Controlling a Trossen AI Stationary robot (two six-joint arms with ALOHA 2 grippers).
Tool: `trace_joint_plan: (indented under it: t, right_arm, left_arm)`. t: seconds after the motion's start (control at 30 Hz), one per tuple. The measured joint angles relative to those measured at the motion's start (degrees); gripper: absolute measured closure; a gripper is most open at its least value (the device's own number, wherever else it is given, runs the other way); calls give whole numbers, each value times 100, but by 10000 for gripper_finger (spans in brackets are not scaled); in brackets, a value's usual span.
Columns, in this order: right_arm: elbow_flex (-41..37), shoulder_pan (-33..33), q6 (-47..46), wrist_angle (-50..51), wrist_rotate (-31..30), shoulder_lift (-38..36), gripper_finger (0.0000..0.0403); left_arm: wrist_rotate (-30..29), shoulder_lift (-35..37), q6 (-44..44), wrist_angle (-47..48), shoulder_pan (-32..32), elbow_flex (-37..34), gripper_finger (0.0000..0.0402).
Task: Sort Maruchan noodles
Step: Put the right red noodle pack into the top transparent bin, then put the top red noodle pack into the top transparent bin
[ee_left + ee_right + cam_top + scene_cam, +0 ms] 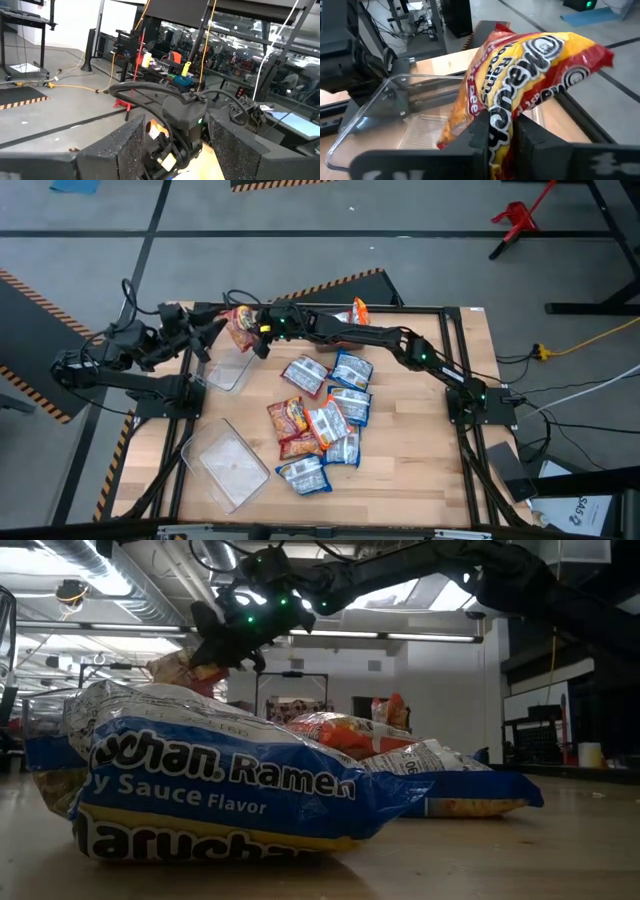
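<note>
Barely begun: left gripper (pixel 205 332) idle at upper left with fingers apart, both clear bins (pixel 228 372) apparently empty, right gripper (pixel 252 330) with fingers clamped on a red-orange packet (pixel 520 75) above the upper bin, pile of noodle packets (pixel 322 420) unsorted mid-surface.

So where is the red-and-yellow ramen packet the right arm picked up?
The red-and-yellow packet hangs pinched in the right gripper at the table's far left, above the clear bin, close to the left gripper.
</note>
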State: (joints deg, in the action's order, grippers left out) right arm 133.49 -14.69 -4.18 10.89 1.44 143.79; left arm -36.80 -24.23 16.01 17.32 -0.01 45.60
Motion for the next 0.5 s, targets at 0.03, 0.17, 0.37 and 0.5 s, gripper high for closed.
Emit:
trace_joint_plan:
  t: [0.03, 0.17, 0.37, 0.5]
  right_arm:
    - [0, -12, 4, 5, 41, 0, 340]
    - [0, -73, 1, 4, 113, -4, 285]
    - [72, -128, -79, 258, -245, -23, 213]
    - [119, -189, -41, 863, -340, -319, 199]
  left_arm:
    - [0, 0, 0, 0, 0, 0, 189]
    - [-3, 0, -2, 2, 0, 0, 189]
    - [-4, 0, -2, 2, 0, 0, 189]
    - [-2, 0, -3, 4, 0, 0, 189]
